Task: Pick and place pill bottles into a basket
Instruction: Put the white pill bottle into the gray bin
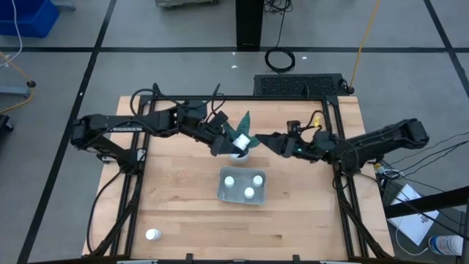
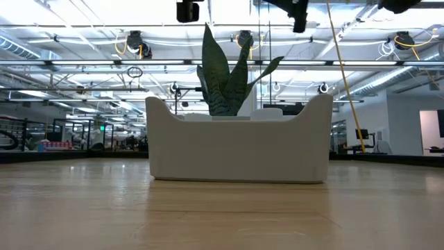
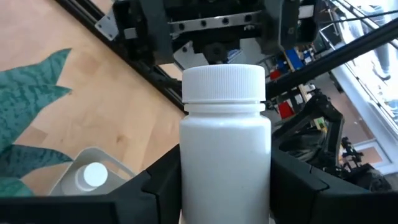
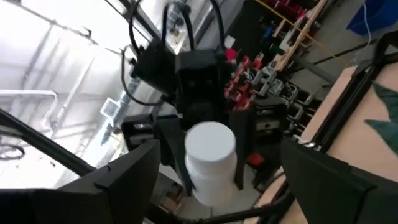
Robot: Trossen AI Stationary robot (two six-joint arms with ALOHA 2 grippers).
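Bottles are what this job is about. The left gripper [image 1: 233,149] hangs above the plant pot [image 1: 240,154], just behind the basket [image 1: 223,191], its jaws pinching one pill bottle [image 3: 226,149] tipped well over. Three more bottles [image 1: 249,192] stand inside the basket. A fifth bottle [image 1: 152,235] sits far off near the front left corner of the surface [image 1: 183,220]. The right gripper [image 1: 266,138] faces it, jaws spread wide.

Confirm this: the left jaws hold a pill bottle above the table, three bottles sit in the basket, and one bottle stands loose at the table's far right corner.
Not quite. The loose bottle stands at the table's near left corner, as the high view shows. The rest holds: the left gripper grips a pill bottle above the table, and three bottles sit in the basket.
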